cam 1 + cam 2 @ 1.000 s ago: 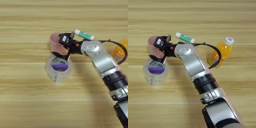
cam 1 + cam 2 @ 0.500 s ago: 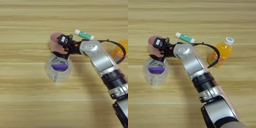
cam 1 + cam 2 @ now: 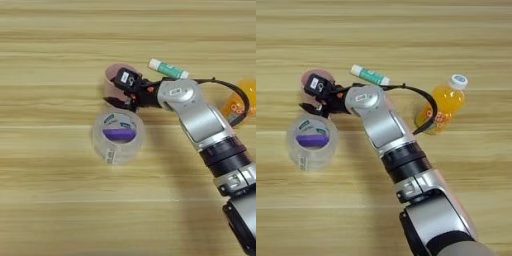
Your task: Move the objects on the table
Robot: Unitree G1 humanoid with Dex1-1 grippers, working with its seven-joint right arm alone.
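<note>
Starting at the left of the worktop [image 3: 406,30], a wide roll of clear tape [image 3: 118,136] is seen lying flat, its purple inner label showing through the open core and small printed stickers on its wall. Just behind it and to its right stands a pink cup [image 3: 117,84], pale and matte, its mouth partly hidden by the tool [image 3: 126,91]. The tool is set against the cup's near-right side, both black fingers up at the rim; they are still closing, though whether the cup is held between them yet, and how firmly, cannot be told. Further right, a small white and green tube [image 3: 370,75] lies on its side, apart from the cup. At the far right an orange bottle [image 3: 442,104] with a white cap is seen upright, a black cable from the silver forearm [image 3: 387,131] looped across its front.

A slip is judged the chief risk: the cup is light and smooth, and a grip taken only at the rim could let it tip or skid. The tape roll lies close enough to be nudged if the cup is dragged forward. The cable could catch the bottle and topple it if the arm swings.
</note>
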